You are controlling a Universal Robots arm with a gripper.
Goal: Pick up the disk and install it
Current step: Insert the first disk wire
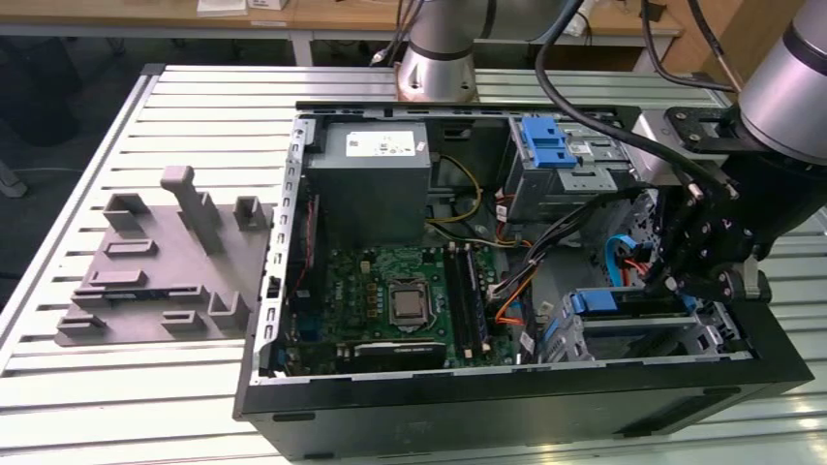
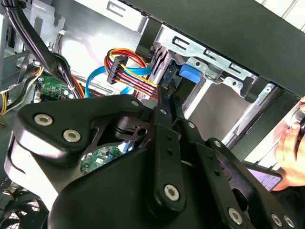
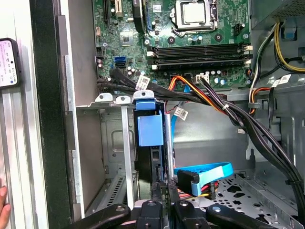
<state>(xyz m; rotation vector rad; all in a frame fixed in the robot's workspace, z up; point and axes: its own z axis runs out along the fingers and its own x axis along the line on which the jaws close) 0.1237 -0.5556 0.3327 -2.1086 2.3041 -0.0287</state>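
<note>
Gripping disk (image 3: 151, 143) edge-on, fingers (image 3: 159, 188) closed.

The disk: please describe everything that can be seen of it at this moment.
The disk stands on edge in the metal drive cage at a front corner of the open computer case. What shows of it is a dark narrow body with blue plastic rails and a blue tab at its end. In the exterior view it lies in the cage below the black gripper, whose fingers reach down to it. A blue flat cable lies close beside it.
</note>
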